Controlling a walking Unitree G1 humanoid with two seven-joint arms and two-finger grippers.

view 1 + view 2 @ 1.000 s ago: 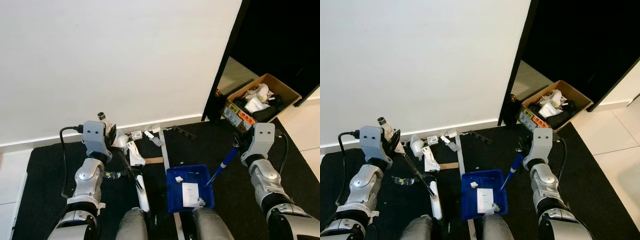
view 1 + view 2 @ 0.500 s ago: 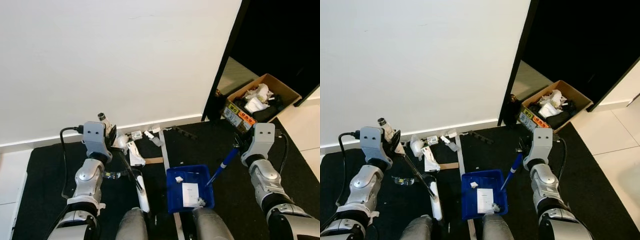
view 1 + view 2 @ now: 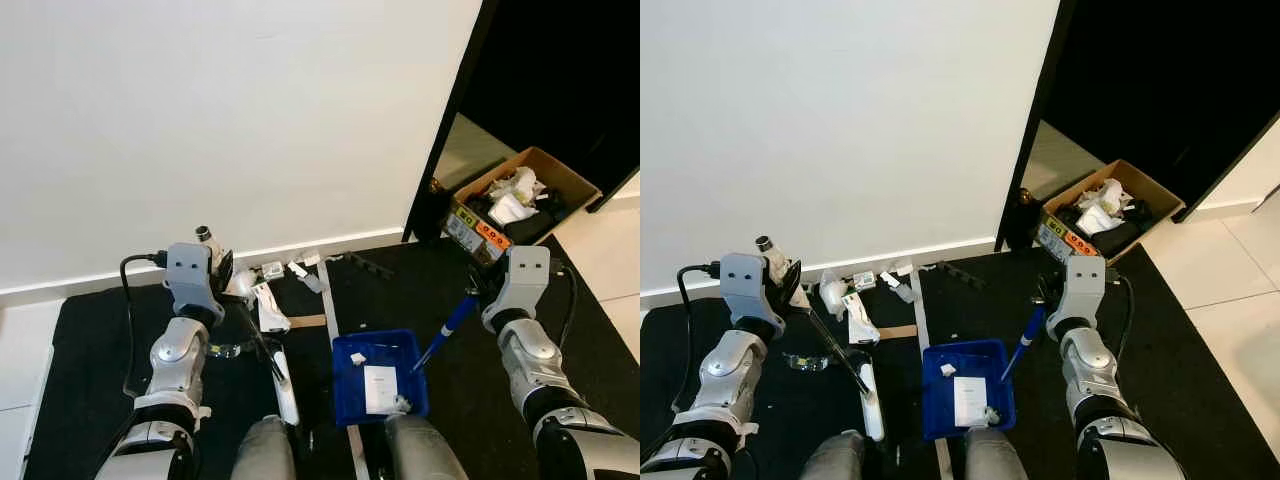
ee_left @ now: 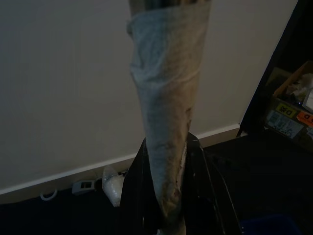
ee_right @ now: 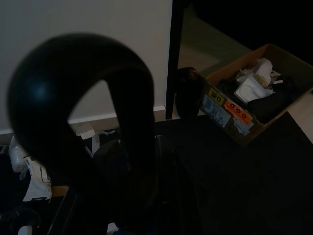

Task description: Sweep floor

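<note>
My left gripper (image 3: 224,270) is shut on a broom's cloth-wrapped handle (image 4: 166,122), with black fingers (image 4: 136,196) on either side of it. The black rod slants down to the white broom head (image 3: 287,396) on the black mat. My right gripper (image 3: 477,291) is shut on the blue handle (image 3: 449,325) of a blue dustpan (image 3: 402,350), whose black loop end (image 5: 83,112) looms in the right wrist view. The pan rests on the mat and holds paper scraps (image 3: 379,388). White litter (image 3: 270,305) lies along the wall's foot.
An open cardboard box (image 3: 520,205) of rubbish stands in a dark doorway at the right. Clear glasses (image 3: 228,349) lie on the mat (image 3: 90,370) near my left arm. A white wall (image 3: 220,120) is straight ahead. Pale tiles (image 3: 610,260) border the mat on the right.
</note>
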